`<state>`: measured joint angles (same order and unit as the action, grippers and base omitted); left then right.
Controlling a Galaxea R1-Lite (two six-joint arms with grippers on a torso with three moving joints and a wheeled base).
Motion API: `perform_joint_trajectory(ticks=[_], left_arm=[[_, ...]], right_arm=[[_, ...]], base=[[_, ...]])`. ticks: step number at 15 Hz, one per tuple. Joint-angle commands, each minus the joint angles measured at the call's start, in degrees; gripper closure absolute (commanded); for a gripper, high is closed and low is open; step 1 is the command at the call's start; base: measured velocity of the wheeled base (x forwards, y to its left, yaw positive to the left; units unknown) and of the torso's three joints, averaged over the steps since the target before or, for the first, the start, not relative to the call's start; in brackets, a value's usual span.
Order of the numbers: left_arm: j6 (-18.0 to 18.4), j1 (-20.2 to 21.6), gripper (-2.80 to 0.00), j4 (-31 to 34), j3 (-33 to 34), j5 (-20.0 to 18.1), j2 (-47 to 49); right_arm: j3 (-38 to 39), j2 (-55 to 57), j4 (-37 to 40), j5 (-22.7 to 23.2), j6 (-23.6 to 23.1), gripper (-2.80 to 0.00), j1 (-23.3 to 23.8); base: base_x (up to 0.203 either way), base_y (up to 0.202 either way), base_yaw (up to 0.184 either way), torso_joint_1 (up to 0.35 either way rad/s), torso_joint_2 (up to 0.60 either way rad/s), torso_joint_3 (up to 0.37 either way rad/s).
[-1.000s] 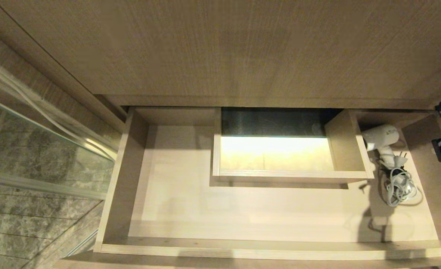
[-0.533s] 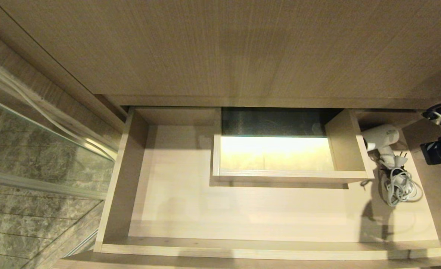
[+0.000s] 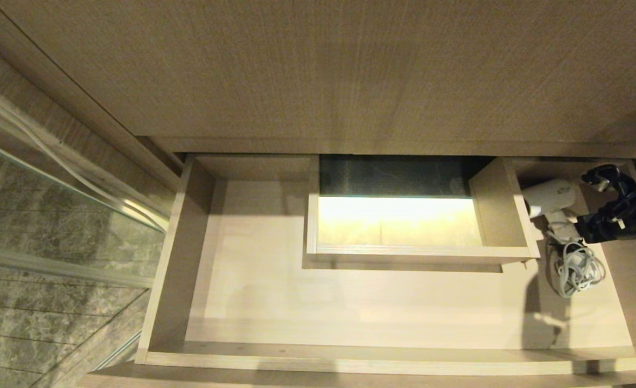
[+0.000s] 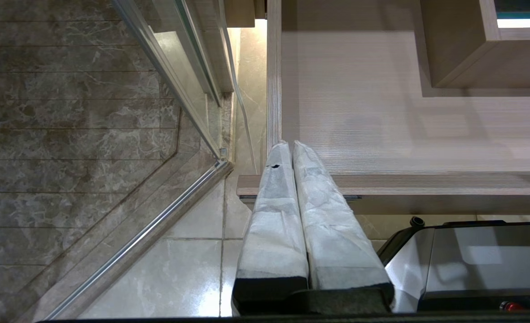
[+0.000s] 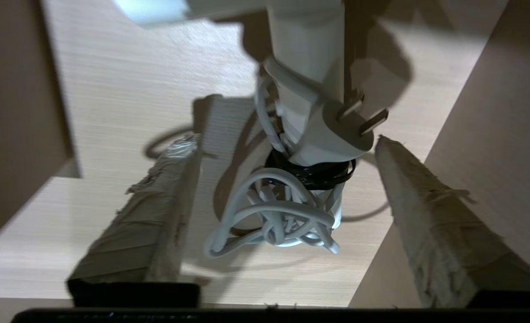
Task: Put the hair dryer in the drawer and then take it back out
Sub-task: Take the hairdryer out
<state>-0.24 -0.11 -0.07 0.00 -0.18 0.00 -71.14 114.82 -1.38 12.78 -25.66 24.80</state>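
Note:
The hair dryer (image 3: 552, 199) lies in the right end of the open drawer (image 3: 172, 258), white barrel toward the back, its bundled cord (image 3: 576, 269) toward the front. My right gripper (image 3: 592, 207) reaches in from the right and hovers over the handle. In the right wrist view it (image 5: 287, 140) is open, its taped fingers on either side of the plug (image 5: 336, 130) and coiled cord (image 5: 273, 211), touching neither. My left gripper (image 4: 288, 146) is shut and empty, parked by the drawer's front left corner (image 4: 256, 188).
A boxed cutout (image 3: 420, 250) rises in the drawer's middle, just left of the dryer. The drawer's right wall (image 5: 493, 134) stands close to my right gripper. A glass shower door (image 3: 54, 215) is at the left. The wood panel (image 3: 318, 70) overhangs the drawer's back.
My right gripper has come down over the dryer's handle. The dryer and cord have not moved.

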Motion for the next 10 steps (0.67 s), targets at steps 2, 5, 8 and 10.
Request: perform_joint_trajectory(ticks=[2,5,8,10], left_arm=[[0.0,-0.1,0.00,0.0,0.1,0.0,0.0],[0.0,-0.1,0.00,0.0,0.0,0.0,0.0],[0.0,0.0,0.00,0.0,0.0,0.0,0.0],[0.0,-0.1,0.00,0.0,0.0,0.0,0.0]], right_arm=[[-1.4,3.3,-1.3,0.1,-1.1,-2.80,0.8],[-1.7,3.4,-1.7,-0.1,-2.8,-2.80,1.2],[-2.6,6.3,-2.1,0.4,-2.3,-2.80,1.2],[-4.5,8.9,-2.3,1.0,-2.4,-2.80,1.2]], base=[[0.000,0.000,0.000,0.000,0.00,0.000],[0.000,0.000,0.000,0.000,0.00,0.000],[0.000,0.000,0.000,0.000,0.00,0.000],[0.000,0.000,0.000,0.000,0.00,0.000]])
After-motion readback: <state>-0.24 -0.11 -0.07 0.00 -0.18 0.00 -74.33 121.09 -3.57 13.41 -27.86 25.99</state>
